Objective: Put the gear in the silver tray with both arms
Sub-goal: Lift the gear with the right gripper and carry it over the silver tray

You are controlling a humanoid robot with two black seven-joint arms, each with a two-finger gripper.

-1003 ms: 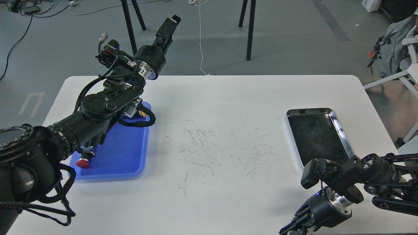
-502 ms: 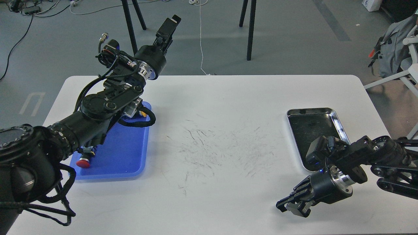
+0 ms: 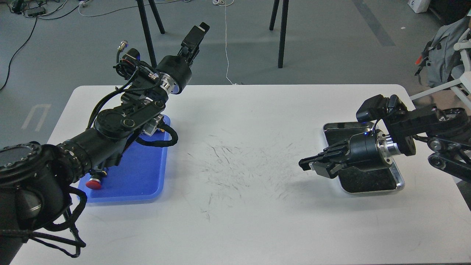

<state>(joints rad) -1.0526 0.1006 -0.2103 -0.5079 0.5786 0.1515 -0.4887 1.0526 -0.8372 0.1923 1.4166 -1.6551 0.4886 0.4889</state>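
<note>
Looking at the last second, the big change is on the right side: the right claw (image 3: 312, 166) was down near the front edge of the table (image 3: 257, 110), and now it has swung up and inward so it hangs over the left rim of the silver tray (image 3: 399, 180), pointing toward the middle of the table. Its fingers look shut with nothing between them, so I'd call it closed and empty-handed.

The left arm barely moved, just a small shift to the right. Its claw (image 3: 195, 35) is raised high past the far edge of the table, aimed up and away. It's seen nearly edge-on, so I can't tell how far open it is, and I can't make out anything in it.

Where's the gear? Honestly I can't pick it out for sure. The blue tray (image 3: 147, 176) on the left has a red-capped part (image 3: 94, 183) at its near left corner and something yellowish (image 3: 160, 127) peeking out under the left arm, but the arm covers most of that tray. If the gear is anywhere, my guess is it's hidden under there. The silver tray looks empty apart from scuffs.

My read: the task has hardly started. The right arm is still moving up and away from the front edge, while the left one hasn't gone down for a pickup yet.
</note>
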